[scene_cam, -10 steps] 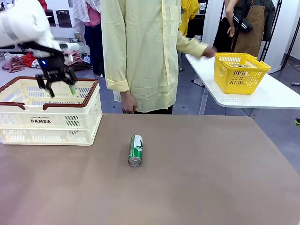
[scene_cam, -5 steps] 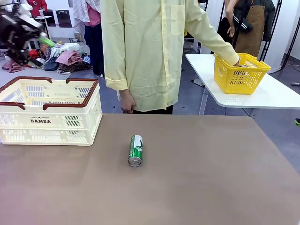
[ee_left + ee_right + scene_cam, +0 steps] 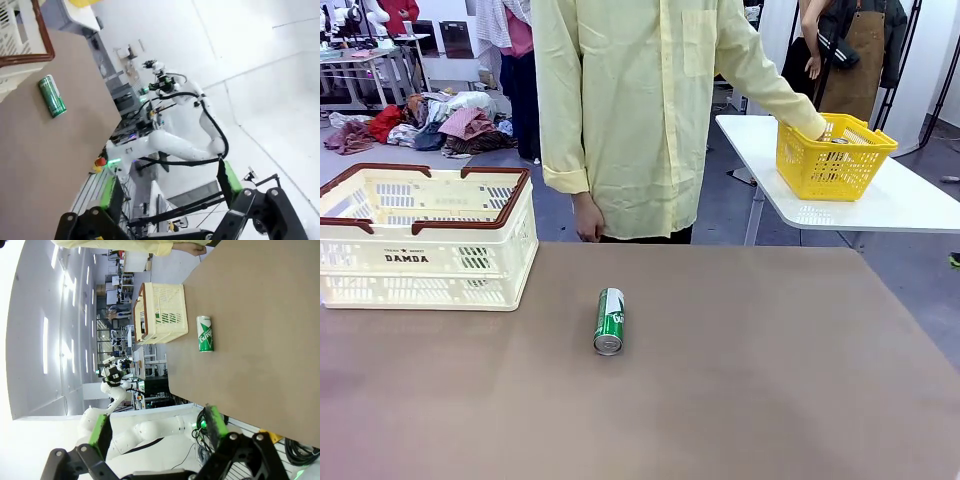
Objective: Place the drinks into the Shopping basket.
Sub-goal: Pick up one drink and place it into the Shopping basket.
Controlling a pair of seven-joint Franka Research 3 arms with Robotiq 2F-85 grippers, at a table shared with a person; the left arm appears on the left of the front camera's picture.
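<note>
A green drink can [image 3: 609, 321] with white marks lies on its side in the middle of the brown table [image 3: 770, 380]. It also shows as the can [image 3: 52, 96] in the left wrist view and the can [image 3: 205, 333] in the right wrist view. The cream Shopping basket [image 3: 425, 240] marked DAMDA stands at the table's left. Green shows through the lattice of the basket [image 3: 162, 312], so a green can seems to lie inside. My left gripper [image 3: 167, 187] is open, high and far from the can. My right gripper [image 3: 157, 427] is open too, well off the table.
A person in a pale yellow shirt [image 3: 630, 110] stands at the far edge, one hand reaching into a yellow basket [image 3: 835, 150] on a white side table [image 3: 880, 205]. The other hand [image 3: 585, 220] hangs by the table edge.
My left gripper, open over the Shopping basket a second ago, rose up and to the left and left the front view. The person's hand went into the yellow basket.
</note>
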